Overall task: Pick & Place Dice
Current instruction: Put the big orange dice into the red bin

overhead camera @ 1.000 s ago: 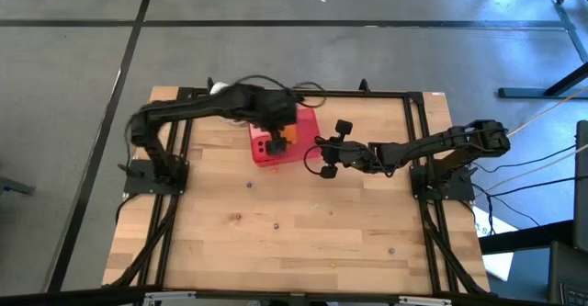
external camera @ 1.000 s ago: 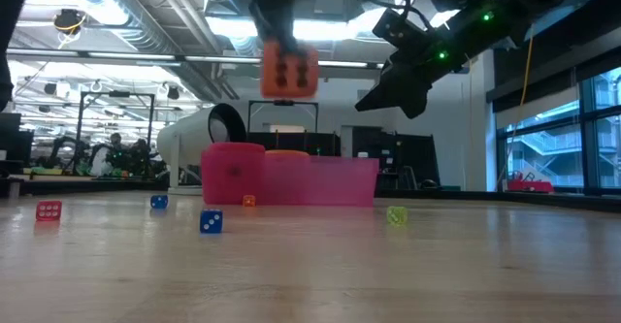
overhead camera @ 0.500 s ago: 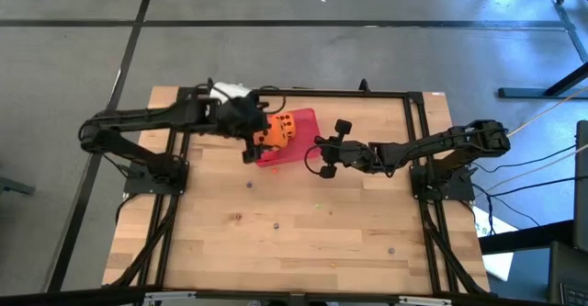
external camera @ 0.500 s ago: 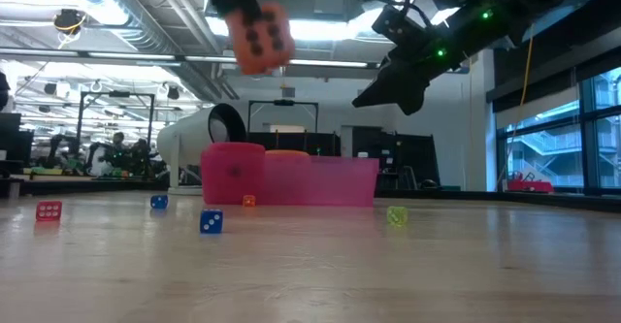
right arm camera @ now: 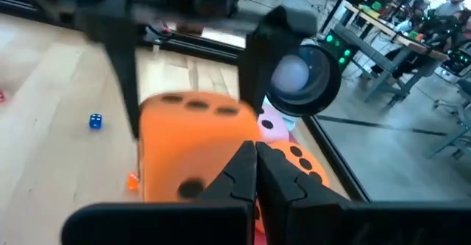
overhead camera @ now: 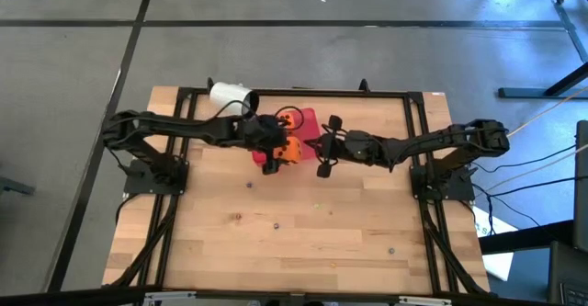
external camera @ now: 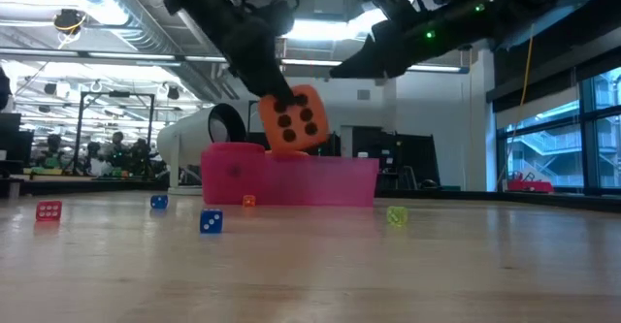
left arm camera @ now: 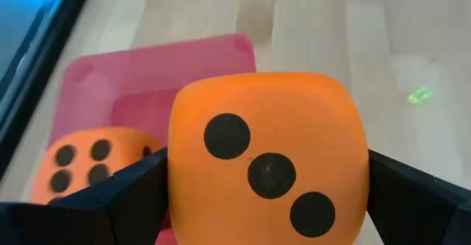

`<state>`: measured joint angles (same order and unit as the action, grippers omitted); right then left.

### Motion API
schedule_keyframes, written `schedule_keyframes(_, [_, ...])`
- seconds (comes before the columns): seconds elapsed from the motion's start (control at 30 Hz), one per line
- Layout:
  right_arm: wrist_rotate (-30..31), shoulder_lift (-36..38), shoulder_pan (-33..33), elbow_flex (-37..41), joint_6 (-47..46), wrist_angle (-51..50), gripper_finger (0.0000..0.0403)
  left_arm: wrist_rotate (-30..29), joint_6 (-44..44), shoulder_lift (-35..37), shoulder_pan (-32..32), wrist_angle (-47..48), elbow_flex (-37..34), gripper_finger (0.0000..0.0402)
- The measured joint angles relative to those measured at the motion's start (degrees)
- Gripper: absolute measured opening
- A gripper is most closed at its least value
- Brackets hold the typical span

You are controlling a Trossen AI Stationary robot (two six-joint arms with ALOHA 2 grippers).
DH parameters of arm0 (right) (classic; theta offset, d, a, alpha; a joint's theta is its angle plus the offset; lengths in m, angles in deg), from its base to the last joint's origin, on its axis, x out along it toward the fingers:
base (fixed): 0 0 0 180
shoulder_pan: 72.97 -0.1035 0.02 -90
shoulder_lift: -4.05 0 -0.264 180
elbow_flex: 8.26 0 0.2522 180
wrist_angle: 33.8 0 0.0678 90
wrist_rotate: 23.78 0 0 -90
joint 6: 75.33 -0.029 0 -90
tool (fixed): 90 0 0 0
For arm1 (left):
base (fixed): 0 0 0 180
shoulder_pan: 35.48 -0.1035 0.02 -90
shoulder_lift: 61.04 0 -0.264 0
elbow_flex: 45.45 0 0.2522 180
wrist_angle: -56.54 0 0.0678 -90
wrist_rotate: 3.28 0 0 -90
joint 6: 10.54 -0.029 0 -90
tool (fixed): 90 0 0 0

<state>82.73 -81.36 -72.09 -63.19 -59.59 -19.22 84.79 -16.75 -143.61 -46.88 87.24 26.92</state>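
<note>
My left gripper [overhead camera: 280, 150] is shut on an orange die [external camera: 293, 119] with black pips, just above the near part of the flat red tray [external camera: 335, 179]. A second orange die [left arm camera: 92, 164] lies in the tray, and a bit of a pink die [right arm camera: 268, 124] shows beside it. My right gripper [overhead camera: 315, 148] is shut and holds nothing. It hovers just to the right of the held die, pointing at it. The white cup [overhead camera: 230, 95] lies on its side at the table's far edge. My left gripper pinches the orange die by two opposite side faces [left arm camera: 180, 173], one finger [left arm camera: 132, 193] on each. The three-pip face is turned toward the wrist. The fingers slant down from the table's left. The die is tilted and lifted clear over the tray.
Tiny dice lie loose on the wood: a red one [external camera: 49, 209], two blue ones [external camera: 211, 222], a small orange one [external camera: 248, 201] and a green one [external camera: 397, 215]. A black frame [overhead camera: 276, 92] runs around the table. The near half of the board is bare wood.
My left gripper, still shut on the orange die, has come down toward the tray, shifting a little toward the near edge. It has tipped from pointing steeply down to a shallower slant, and the die has tilted with it. My right gripper has turned slightly and stays shut.
</note>
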Motion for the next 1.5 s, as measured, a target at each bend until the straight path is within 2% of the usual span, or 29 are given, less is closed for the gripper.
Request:
schedule_keyframes(0.13, [-2.5,0.0,1.0,0.0,-0.3,0.0,0.0003,-1.3,-0.7,-2.4,-0.5,-4.9,0.1,0.0377])
schedule_keyframes(0.27, [-5.2,0.0,1.4,0.0,-1.4,0.0,0.0003,-2.1,-2.4,-1.7,-0.8,-5.9,0.0,0.0377])
schedule_keyframes(0.4, [-5.2,0.0,1.4,0.0,-1.6,0.0,0.0003,-3.5,-2.6,0.3,-0.8,-6.0,0.1,0.0377])
schedule_keyframes(0.57, [-5.2,0.0,1.4,0.0,-1.7,0.0,0.0003,-8.0,-2.7,0.2,-0.8,-5.5,0.0,0.0377])
schedule_keyframes(0.8, [-5.5,-0.1,1.4,0.0,-3.7,1.3,0.0003,-6.9,-0.9,-3.9,-0.7,-6.3,0.0,0.0377])
schedule_keyframes(0.93, [-5.6,-2.4,1.4,0.0,-6.5,4.5,0.0003,-8.4,-0.4,-5.0,-0.7,-5.8,-0.1,0.0377])
schedule_keyframes(1.23, [-5.5,-10.8,1.6,0.0,-4.3,14.1,0.0002,-8.9,-0.4,-4.5,-0.7,-6.5,0.0,0.0377])
schedule_keyframes(1.5, [-5.2,-11.9,3.5,0.0,-5.9,16.9,0.0001,-8.9,-0.4,-4.5,-0.7,-6.4,0.0,0.0377])
